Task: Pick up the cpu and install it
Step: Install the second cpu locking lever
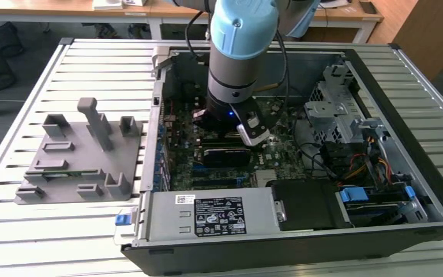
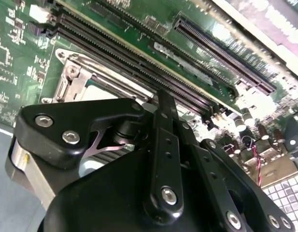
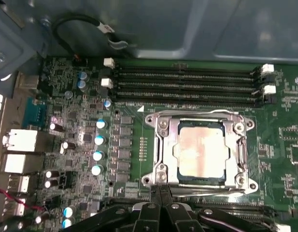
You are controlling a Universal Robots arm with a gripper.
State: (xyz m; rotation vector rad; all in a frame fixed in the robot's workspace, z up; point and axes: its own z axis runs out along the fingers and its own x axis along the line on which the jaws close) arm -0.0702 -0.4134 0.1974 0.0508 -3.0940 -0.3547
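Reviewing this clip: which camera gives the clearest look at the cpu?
The first wrist view: the cpu sits face-up inside the socket frame, its metal top unobstructed. In the second wrist view the gripper covers most of it. In the exterior view the arm stands over that area.

The arm point(image 1: 237, 52) is showing a pale blue plastic cap over a grey metal cylinder; below that it is narrowing into a black wrist section, where a small blue light is glowing; a black cable point(image 1: 283, 55) is running down beside the cylinder; a white and black housing is sitting at an angle on the wrist. The gripper point(image 2: 161, 104) is showing matte black linkage bars in the second wrist view; silver screws point(image 2: 169, 195) are dotting the bars and the rounded black plate; a silver-grey metal block with a small yellow mark is lying under that plate; in the first wrist view the black fingers point(image 3: 158, 193) are appearing slim.
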